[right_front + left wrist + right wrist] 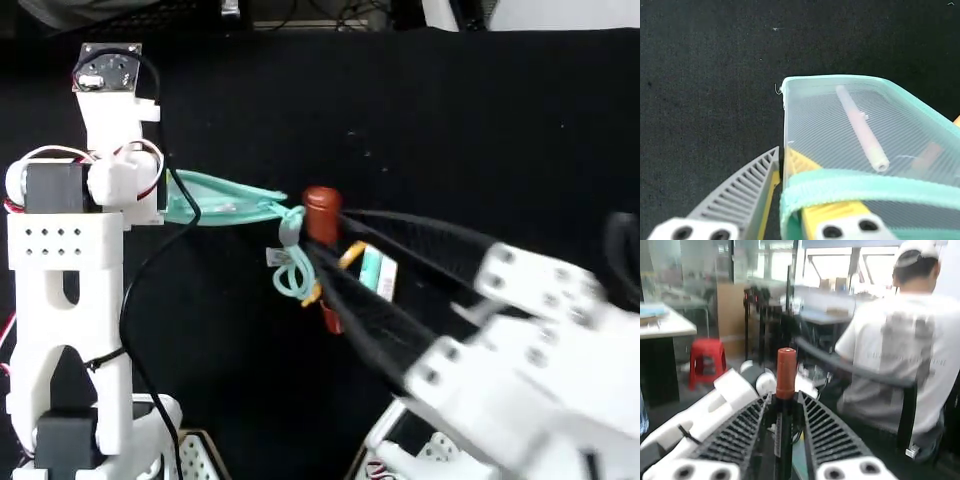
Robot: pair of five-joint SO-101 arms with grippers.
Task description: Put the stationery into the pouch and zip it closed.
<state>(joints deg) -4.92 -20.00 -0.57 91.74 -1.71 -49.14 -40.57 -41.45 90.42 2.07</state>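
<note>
Closest to us is the right arm (520, 340), reaching in from the counter's near right corner. Its right end effector (322, 238) is clamped snugly around a marker (322, 212) near the middle of the counter (450, 120). The marker's long axis runs across the black fingers, and its red cap pokes out to one side of them.

The pouch (215, 205) sits left of centre, stretched lengthwise across the counter. One end is pinched by the left end effector (784, 154), whose grey and yellow fingers are closed on the wall. The other end lies just beside the cap. A pen (860, 130) already lies inside, along the pouch's length.

We judge that the step in hand is feeding the marker in. To do it well, we would line the barrel up with the pouch's length and enter cap first. The left clamp should stay firm so the mouth does not fold, and the marker should steer clear of the teal cord (293, 272). We would release only once most of the barrel is inside. We cannot tell how wide the mouth gapes. A small teal-and-white item (380, 272) waits beneath the right fingers.
</note>
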